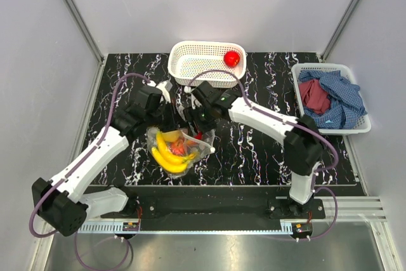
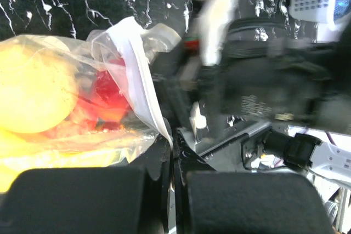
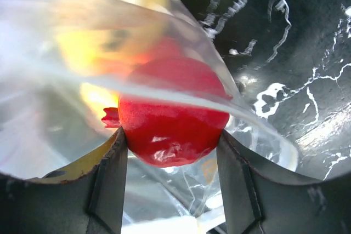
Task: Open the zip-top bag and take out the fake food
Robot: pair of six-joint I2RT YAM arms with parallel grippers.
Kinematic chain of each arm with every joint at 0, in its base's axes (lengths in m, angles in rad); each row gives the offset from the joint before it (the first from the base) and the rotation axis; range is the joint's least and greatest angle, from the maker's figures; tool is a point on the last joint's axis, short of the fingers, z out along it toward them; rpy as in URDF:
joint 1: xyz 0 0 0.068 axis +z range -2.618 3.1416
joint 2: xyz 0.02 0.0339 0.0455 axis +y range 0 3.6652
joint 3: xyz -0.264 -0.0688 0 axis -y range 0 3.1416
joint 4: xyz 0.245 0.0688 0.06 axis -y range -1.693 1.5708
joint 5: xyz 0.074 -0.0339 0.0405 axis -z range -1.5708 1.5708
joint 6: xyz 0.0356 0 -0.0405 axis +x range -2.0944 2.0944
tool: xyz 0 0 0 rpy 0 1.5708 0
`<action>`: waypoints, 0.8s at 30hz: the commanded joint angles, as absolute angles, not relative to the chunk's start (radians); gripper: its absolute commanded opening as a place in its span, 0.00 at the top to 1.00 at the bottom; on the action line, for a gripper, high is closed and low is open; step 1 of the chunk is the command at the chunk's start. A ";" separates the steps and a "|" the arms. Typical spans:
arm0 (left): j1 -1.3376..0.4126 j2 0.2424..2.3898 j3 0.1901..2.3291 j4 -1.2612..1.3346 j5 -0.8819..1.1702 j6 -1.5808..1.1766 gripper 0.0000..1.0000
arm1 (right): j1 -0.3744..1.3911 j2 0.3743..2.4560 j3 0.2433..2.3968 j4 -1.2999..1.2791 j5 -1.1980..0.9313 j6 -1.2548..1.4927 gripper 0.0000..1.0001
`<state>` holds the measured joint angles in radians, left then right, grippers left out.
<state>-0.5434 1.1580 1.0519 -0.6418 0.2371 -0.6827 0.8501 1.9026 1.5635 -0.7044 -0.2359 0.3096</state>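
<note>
The clear zip-top bag (image 1: pixel 184 147) lies open in the middle of the worktop (image 1: pixel 254 150), its mouth toward 12 o'clock. Yellow bananas (image 1: pixel 168 157) and a red fruit (image 3: pixel 171 121) sit inside. Another red fruit (image 1: pixel 231 58) lies far off at 12 o'clock.

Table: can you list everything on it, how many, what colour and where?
table: 1, black marbled, underneath
zip-top bag: 1, clear, centre
banana bunch: 1, yellow, in bag
round fruit: 1, yellow, in bag
held red fruit: 1, red, bag's mouth
white basket: 1, white, far edge
loose red fruit: 1, red, in white basket
cloth basket: 1, white, right side
cloths: count unclear, blue and red, inside it
left gripper: 1, black, pinching bag
right gripper: 1, dark, gripping held red fruit
</note>
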 commanded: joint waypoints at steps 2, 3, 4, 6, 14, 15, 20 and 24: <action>-0.540 1.072 1.042 -0.618 0.242 -0.687 1.00 | 0.854 1.726 1.646 -0.699 -0.284 0.374 0.91; -0.538 1.053 1.039 -0.620 0.245 -0.684 1.00 | 0.853 1.701 1.652 -0.701 -0.282 0.380 0.91; -0.540 1.043 1.034 -0.620 0.245 -0.683 1.00 | 0.853 1.691 1.664 -0.706 -0.279 0.387 0.92; -0.538 1.019 1.025 -0.629 0.244 -0.683 1.00 | 0.851 1.662 1.677 -0.713 -0.272 0.402 0.92; -0.532 0.962 1.011 -0.680 0.213 -0.669 1.00 | 0.822 1.597 1.747 -0.759 -0.236 0.420 0.98; -0.531 0.957 1.009 -0.687 0.209 -0.667 1.00 | 0.818 1.594 1.756 -0.764 -0.238 0.420 1.00; -0.531 0.953 1.015 -0.687 0.212 -0.670 1.00 | 0.808 1.603 1.804 -0.778 -0.294 0.422 1.00; -0.529 0.956 1.028 -0.686 0.218 -0.660 1.00 | 0.807 1.637 1.815 -0.773 -0.371 0.434 1.00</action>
